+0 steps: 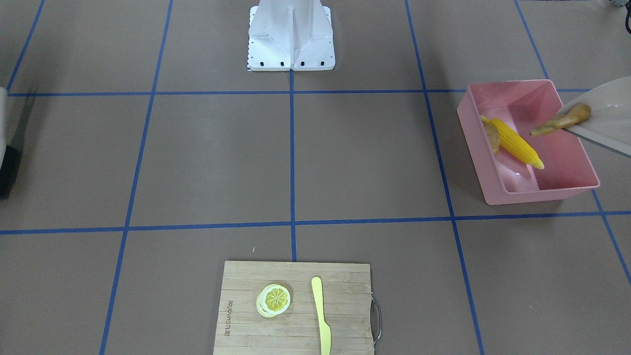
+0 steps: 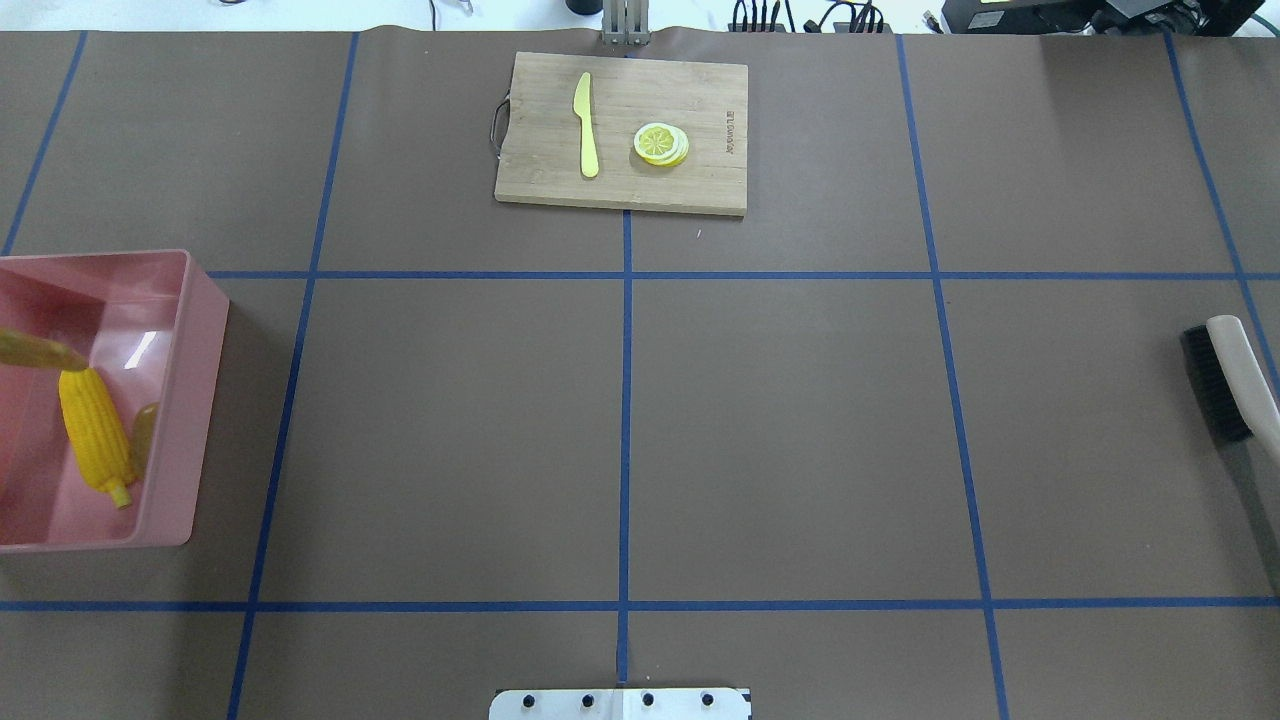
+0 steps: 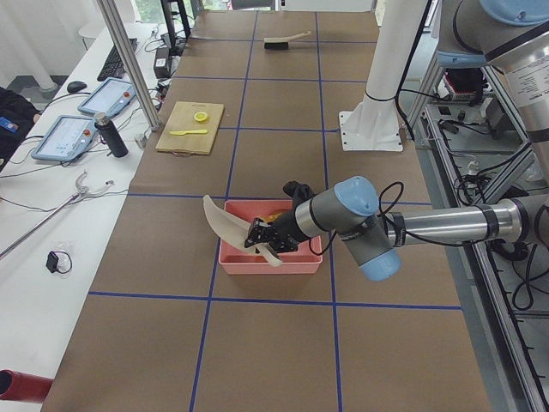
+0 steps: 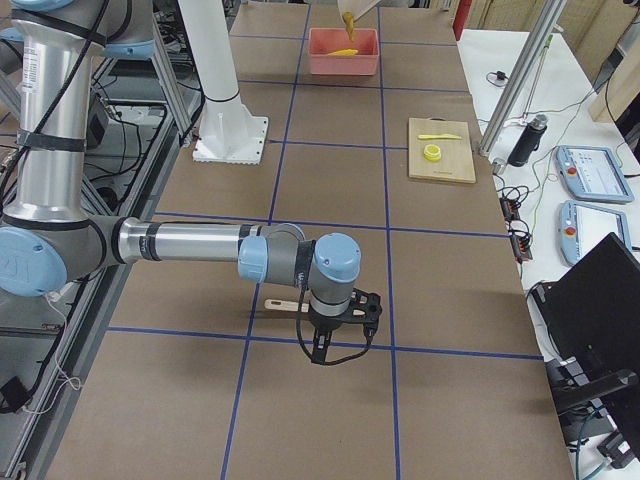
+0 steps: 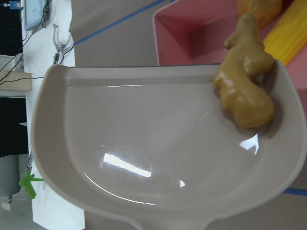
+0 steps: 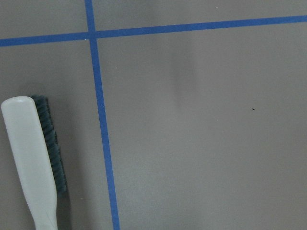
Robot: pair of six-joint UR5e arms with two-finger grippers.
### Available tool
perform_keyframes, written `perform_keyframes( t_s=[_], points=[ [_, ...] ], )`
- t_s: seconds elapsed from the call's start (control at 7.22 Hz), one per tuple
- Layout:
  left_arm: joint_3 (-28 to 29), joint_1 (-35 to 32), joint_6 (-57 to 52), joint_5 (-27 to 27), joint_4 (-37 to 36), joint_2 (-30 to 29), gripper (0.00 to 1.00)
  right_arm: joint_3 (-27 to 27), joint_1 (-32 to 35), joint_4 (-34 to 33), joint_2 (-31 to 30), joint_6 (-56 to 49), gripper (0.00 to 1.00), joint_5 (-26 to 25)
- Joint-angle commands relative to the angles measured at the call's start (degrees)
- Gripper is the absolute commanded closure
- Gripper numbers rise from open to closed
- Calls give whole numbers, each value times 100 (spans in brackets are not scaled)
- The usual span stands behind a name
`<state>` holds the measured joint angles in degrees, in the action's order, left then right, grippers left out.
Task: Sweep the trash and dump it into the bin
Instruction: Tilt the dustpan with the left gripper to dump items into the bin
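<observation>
The pink bin (image 1: 542,195) stands at the table's end on my left side. Inside it lie the yellow corn cob (image 1: 515,143) and, half behind it, the golden-brown potato (image 1: 492,139). The beige dustpan (image 1: 609,123) is tilted over the bin's rim. The tan ginger root (image 5: 244,86) rests at the pan's lip, its tip over the bin. My left gripper (image 3: 260,239) is shut on the dustpan's handle. My right gripper (image 4: 335,340) hangs above the table beside the brush (image 6: 33,158); it is open.
A wooden cutting board (image 2: 620,185) at the far middle edge carries a lemon slice (image 2: 660,143) and a yellow plastic knife (image 2: 586,125). The brush (image 2: 1225,385) lies flat near the right edge. The robot's white base (image 1: 291,37) is at the near middle.
</observation>
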<state>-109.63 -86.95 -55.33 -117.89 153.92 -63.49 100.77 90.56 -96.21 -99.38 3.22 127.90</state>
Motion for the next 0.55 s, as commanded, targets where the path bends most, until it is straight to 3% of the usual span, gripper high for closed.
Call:
perform_keyframes(
  t_s=[0.0, 0.42],
  points=[
    [-94, -146, -321, 204, 7, -67, 100, -5, -3, -3, -28, 3, 0, 24],
    [-112, -103, -277, 152, -54, -111, 100, -5, -3, -12, -29, 3, 0, 33]
  ],
)
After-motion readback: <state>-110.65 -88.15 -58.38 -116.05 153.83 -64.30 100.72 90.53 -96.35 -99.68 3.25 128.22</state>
